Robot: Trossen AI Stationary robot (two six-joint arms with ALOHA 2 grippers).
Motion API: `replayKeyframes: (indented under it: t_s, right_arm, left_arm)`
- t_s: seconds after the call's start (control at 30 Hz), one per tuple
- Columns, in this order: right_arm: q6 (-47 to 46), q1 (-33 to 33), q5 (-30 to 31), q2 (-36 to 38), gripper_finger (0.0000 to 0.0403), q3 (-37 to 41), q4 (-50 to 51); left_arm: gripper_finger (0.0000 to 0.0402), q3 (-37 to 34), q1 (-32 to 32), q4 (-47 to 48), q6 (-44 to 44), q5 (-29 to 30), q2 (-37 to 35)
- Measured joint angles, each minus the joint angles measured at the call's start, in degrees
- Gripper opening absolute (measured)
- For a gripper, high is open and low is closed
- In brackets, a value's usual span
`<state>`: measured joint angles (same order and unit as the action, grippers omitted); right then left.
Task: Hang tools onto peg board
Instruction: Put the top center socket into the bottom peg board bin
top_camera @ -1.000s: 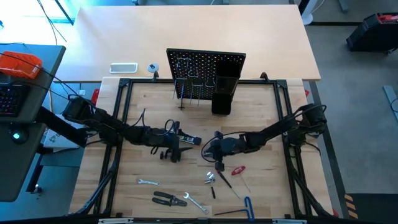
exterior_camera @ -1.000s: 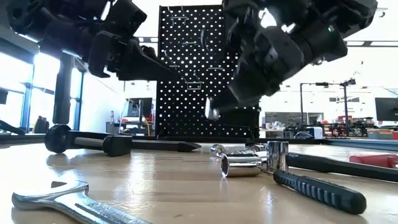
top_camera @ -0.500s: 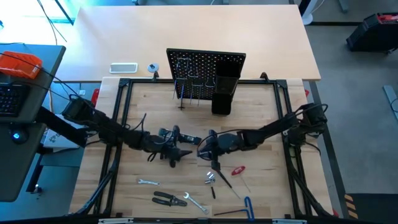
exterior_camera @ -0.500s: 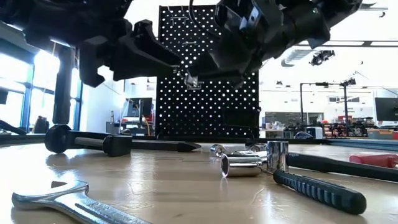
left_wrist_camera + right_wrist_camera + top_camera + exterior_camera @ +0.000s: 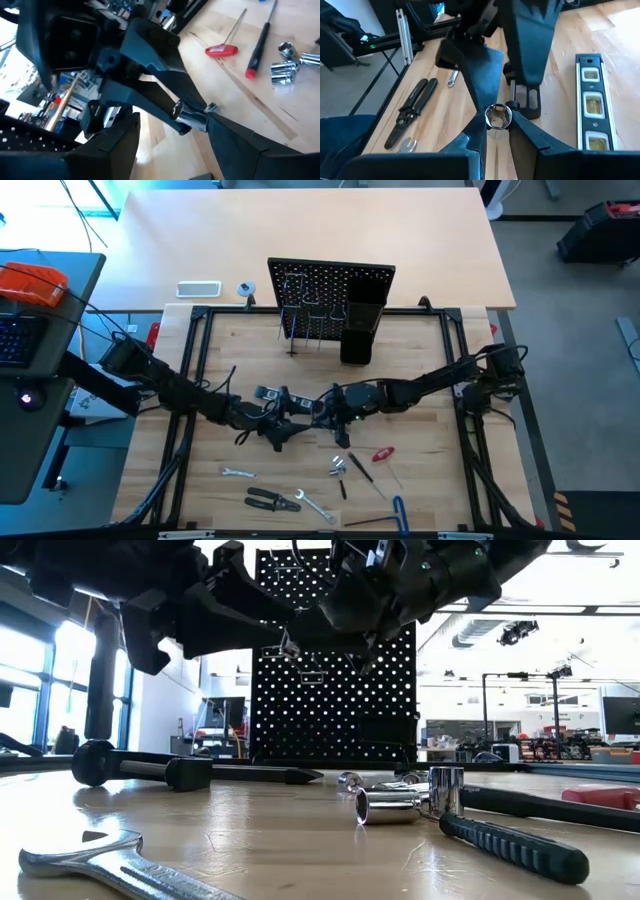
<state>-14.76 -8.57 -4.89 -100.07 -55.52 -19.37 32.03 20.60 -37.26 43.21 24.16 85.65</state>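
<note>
The right gripper (image 5: 495, 121) is pinched narrow on a small silver socket (image 5: 495, 116), lifted above the table (image 5: 420, 470) well in front of the peg board (image 5: 330, 285). The left gripper (image 5: 170, 131) meets it there, its fingers (image 5: 240, 135) spread around the socket without closing. Since a second ago the right gripper has carried the socket left and nearer the peg board, and the left has swung in beside it. The level (image 5: 592, 102) and C-clamp (image 5: 527, 97) lie just below them; pliers (image 5: 272, 500) and wrenches (image 5: 238, 473) lie farther from the board.
</note>
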Motion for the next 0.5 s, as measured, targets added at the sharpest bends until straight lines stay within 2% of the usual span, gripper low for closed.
replayKeyframes:
  t_s: [0.17,0.33,0.5]
  right_arm:
    - [0.2,0.0,-0.1,0.0,0.0051,-0.9,0.2]
    - [0.1,0.0,-0.1,0.0,0.0051,-1.1,0.5]
    - [-0.4,0.0,0.3,0.0,0.0051,-1.0,1.4]
  left_arm:
    - [0.0223,2.6,-0.2,6.4,0.5,-1.2,0.2]
    - [0.0223,3.5,-0.3,6.5,0.5,-0.3,1.9]
    - [0.0223,5.5,0.4,6.4,0.7,5.4,5.0]
